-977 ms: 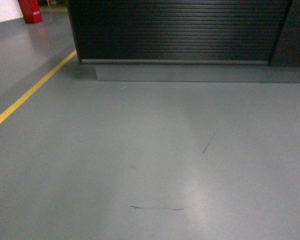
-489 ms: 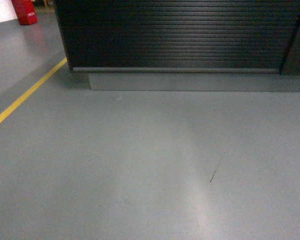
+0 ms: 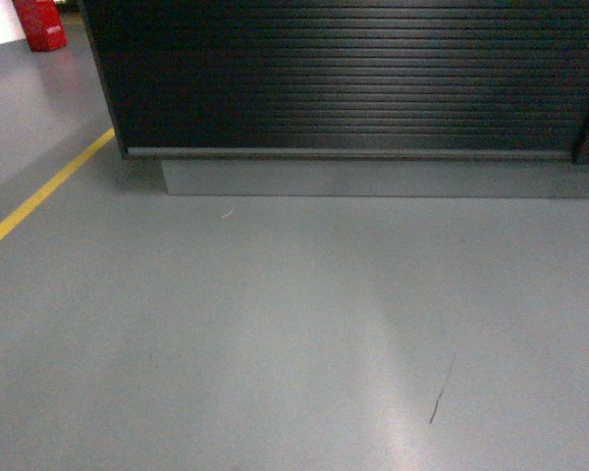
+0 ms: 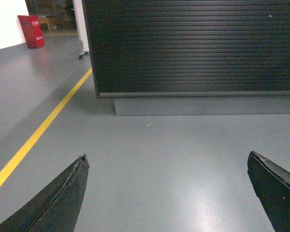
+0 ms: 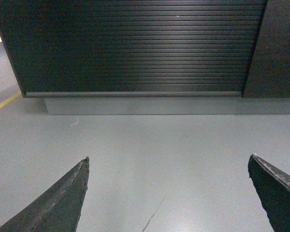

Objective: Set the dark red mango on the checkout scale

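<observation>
The checkout [image 3: 353, 78] fills the top of the head view: a black, horizontally ribbed front on a grey base [image 3: 373, 179]. Its ribbed front also shows in the left wrist view, checkout [image 4: 193, 48], and in the right wrist view, checkout [image 5: 135, 48]. The counter top, the scale and the dark red mango are out of view. My left gripper [image 4: 166, 159] is open over bare grey floor with nothing between its fingers. Likewise my right gripper [image 5: 168, 160] is open and holds nothing. Neither gripper appears in the head view.
A yellow floor line [image 3: 41, 196] runs diagonally at the left, past the counter's left corner. A red object [image 3: 39, 25] stands at the far left by a white wall. A dark scuff [image 3: 442, 391] marks the grey floor. A darker panel [image 5: 275, 48] adjoins the counter's right end.
The counter has grown larger and lower in the head view and shifted left; the floor scuff has slid down and right. The base has rolled closer to the checkout.
</observation>
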